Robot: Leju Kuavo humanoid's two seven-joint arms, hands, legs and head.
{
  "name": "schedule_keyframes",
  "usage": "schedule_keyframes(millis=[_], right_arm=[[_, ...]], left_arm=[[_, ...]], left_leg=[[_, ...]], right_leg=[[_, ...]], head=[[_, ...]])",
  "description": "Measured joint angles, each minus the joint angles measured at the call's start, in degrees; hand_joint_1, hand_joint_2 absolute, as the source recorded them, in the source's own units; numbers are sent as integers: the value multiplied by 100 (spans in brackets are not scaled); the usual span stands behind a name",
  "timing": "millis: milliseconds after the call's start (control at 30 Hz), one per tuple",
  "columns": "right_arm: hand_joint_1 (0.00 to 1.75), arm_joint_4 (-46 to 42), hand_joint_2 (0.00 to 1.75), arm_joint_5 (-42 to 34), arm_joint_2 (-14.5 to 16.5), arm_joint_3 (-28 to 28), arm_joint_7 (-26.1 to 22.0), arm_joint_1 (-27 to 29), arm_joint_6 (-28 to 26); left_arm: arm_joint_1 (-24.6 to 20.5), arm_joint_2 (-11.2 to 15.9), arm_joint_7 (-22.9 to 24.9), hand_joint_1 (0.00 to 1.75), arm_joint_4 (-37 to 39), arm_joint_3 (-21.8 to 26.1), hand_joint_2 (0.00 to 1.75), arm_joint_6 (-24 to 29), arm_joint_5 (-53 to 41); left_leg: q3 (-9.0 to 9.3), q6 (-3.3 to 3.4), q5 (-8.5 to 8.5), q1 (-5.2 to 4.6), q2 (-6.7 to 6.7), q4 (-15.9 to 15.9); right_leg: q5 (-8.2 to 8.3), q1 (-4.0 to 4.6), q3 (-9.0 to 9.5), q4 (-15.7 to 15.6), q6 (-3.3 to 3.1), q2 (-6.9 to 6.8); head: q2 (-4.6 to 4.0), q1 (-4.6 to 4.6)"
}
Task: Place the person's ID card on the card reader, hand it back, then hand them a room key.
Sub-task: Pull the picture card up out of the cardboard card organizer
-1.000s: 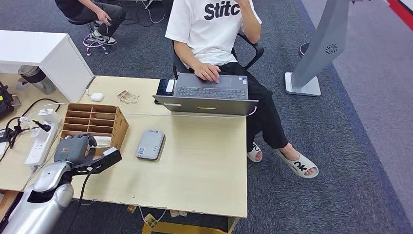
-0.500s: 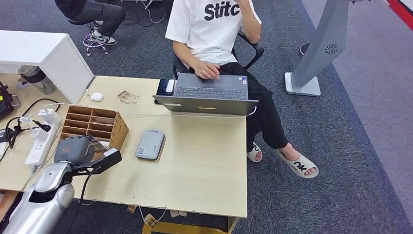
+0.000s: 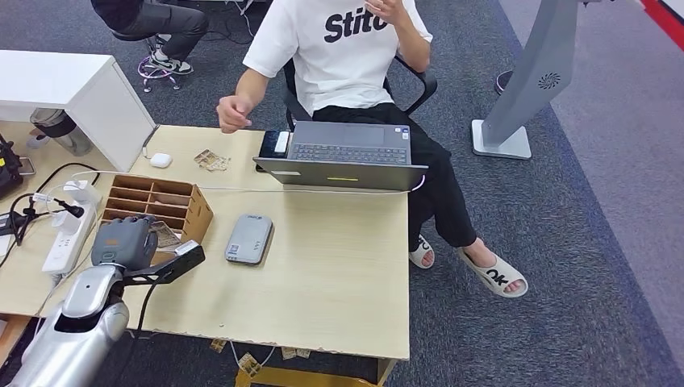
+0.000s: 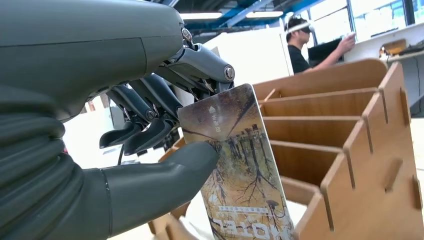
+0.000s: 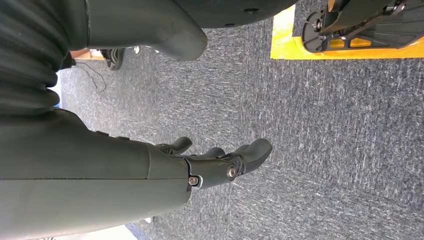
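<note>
My left hand [image 3: 123, 242] is at the near end of the wooden slotted organizer [image 3: 157, 201] and pinches a room key card [image 3: 165, 235] between thumb and fingers. Up close, the card [image 4: 240, 170] has a brown tree print and stands in front of the organizer's slots [image 4: 370, 150], held by my left hand [image 4: 150, 125]. The grey card reader [image 3: 248, 239] lies flat on the table to the right of the organizer, with nothing on it. The seated person's hand [image 3: 232, 111] is raised over the table's far edge. My right hand [image 5: 220, 165] hangs over carpet, holding nothing.
An open laptop [image 3: 347, 153] stands at the table's far edge in front of the person. A white power strip [image 3: 68, 234] and cables lie left of the organizer. A white earbud case [image 3: 160, 160] and a small pile of loose items [image 3: 211, 160] sit behind the organizer.
The person's hand left the laptop keyboard and rose to the left over the table's far edge. My left hand shifted slightly, with the card now clear of the organizer's slot.
</note>
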Motion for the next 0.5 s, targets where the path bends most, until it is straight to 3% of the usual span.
schedule_keyframes(millis=[500], right_arm=[[0, 0, 175, -49, 0, 0, -37, 0, -68]], left_arm=[[-597, 117, -150, 175, -430, 87, 175, 441, 288]], left_leg=[[-2, -1, 2, 1, -1, 0]], right_leg=[[2, 0, 1, 1, -1, -1]], head=[[1, 1]])
